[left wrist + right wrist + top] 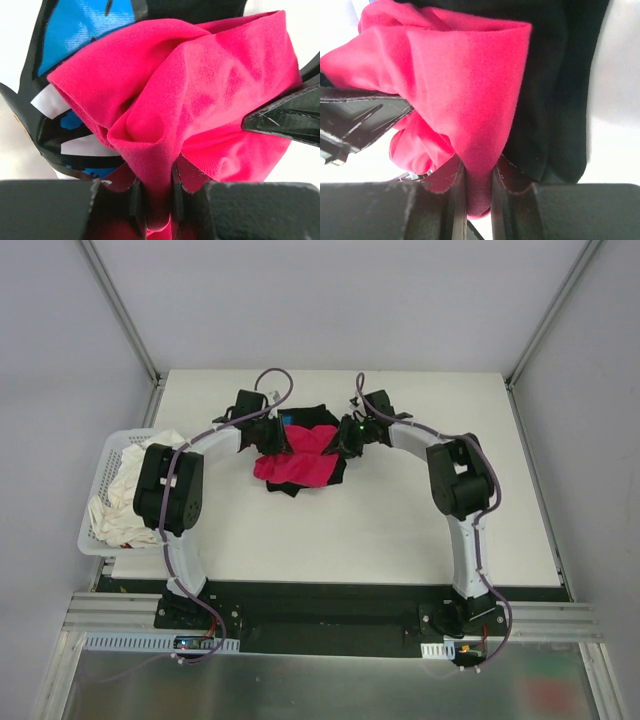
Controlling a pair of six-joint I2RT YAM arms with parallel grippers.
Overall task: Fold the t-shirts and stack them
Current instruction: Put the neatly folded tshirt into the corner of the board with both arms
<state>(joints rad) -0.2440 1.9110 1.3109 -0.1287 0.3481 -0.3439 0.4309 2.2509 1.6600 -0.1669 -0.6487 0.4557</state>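
Note:
The magenta-red t-shirt (297,466) lies bunched on the black printed t-shirt (308,416) at the table's far middle. My left gripper (276,437) is shut on a fold of the red t-shirt (165,125), pinched between its fingers at the cloth's left side. My right gripper (338,443) is shut on another fold of the same red t-shirt (465,95) at its right side. The black t-shirt's blue-and-white print (80,22) shows behind the red cloth, and plain black cloth (555,90) hangs beside the right grip.
A white lattice basket (100,480) holding whitish cloth (128,490) sits at the table's left edge, close to the left arm's elbow. The white table (400,530) spreads in front of the shirts. Frame posts rise at the far corners.

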